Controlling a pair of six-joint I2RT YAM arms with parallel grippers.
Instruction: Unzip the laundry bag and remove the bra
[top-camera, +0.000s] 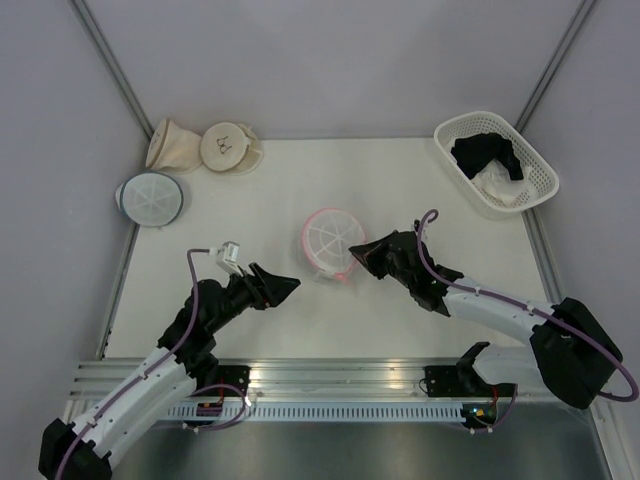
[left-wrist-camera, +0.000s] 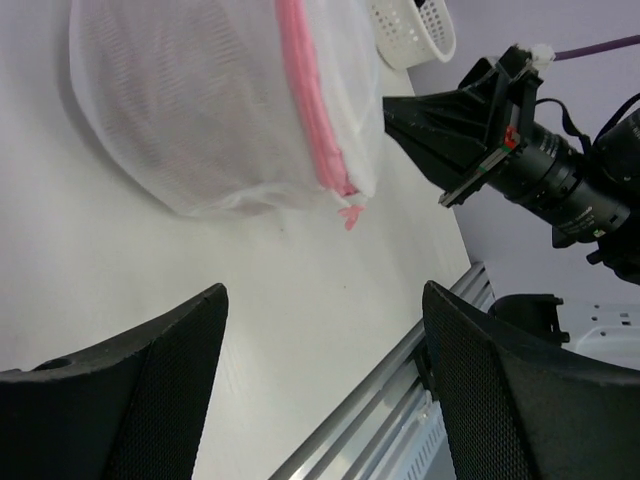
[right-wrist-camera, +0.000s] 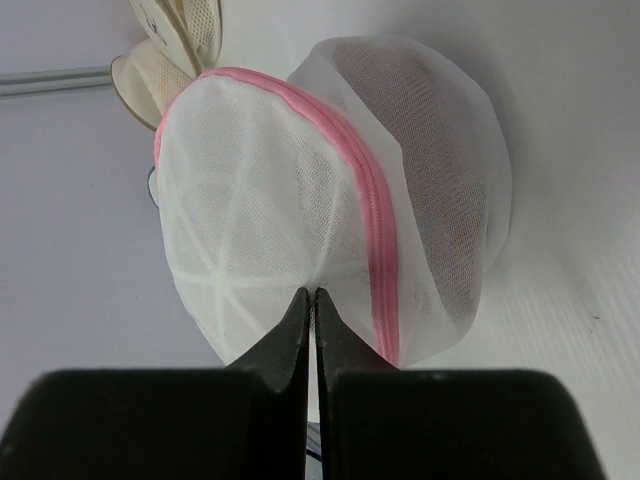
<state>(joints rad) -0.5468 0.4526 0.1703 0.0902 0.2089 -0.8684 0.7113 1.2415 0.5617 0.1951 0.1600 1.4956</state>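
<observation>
The laundry bag (top-camera: 328, 243), a white mesh dome with a pink rim, lies at the middle of the table. My right gripper (top-camera: 352, 250) is at its right side. In the right wrist view the right gripper (right-wrist-camera: 312, 293) is shut on a pinch of the bag's white mesh (right-wrist-camera: 260, 230), just left of the pink zipper (right-wrist-camera: 375, 230). My left gripper (top-camera: 290, 285) is open and empty, a short way to the bag's lower left. In the left wrist view the left gripper (left-wrist-camera: 320, 300) faces the bag (left-wrist-camera: 190, 110) and its pink zipper tab (left-wrist-camera: 350, 215). The bra does not show plainly through the mesh.
A white basket (top-camera: 540, 165) at the back right holds a black garment (top-camera: 487, 152) and a white cloth (top-camera: 500, 190). Two beige pouches (top-camera: 205, 145) and a grey-blue-rimmed pouch (top-camera: 150, 198) lie at the back left. A metal rail (top-camera: 330, 375) runs along the near edge.
</observation>
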